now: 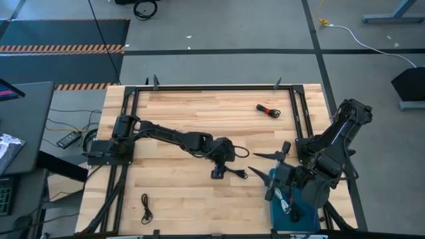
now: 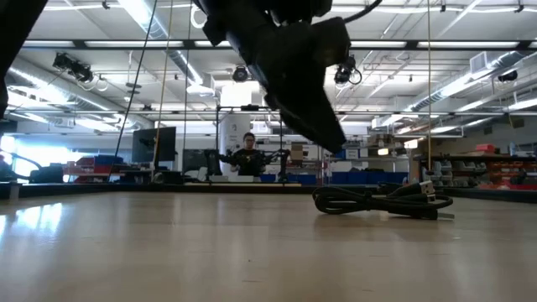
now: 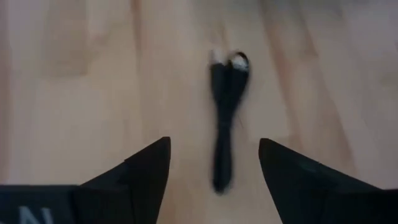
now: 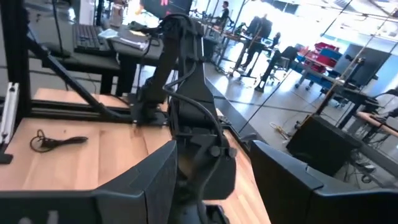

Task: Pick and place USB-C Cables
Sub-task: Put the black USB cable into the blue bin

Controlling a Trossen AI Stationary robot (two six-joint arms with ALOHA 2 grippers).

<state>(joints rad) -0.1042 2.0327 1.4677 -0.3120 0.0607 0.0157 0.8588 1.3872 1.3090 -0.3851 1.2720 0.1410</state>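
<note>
Left wrist view puts a black cable (image 3: 225,112) on the table (image 3: 93,81) just ahead of my left gripper (image 3: 214,165), lengthwise between its spread, empty fingers. Right gripper (image 1: 265,166), also open, hovers farther off.

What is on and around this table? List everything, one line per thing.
table: one, light wood, dark frame along its edges
black cable bundle: one, black, mid-table, lying between the left gripper's open jaws, not gripped
black-and-red cable bundle: one, black with red band, far right part of the table
thin cable bundle: one, black, near left corner
blue tray: one, blue, near right corner, mostly hidden by the right arm
long cord: one, white with yellow end, on the floor beyond the table
person: one, dark top, far back in the room
left gripper: one, dark, low over mid-table, jaws open
right gripper: one, dark, beside the tray, jaws open
</note>
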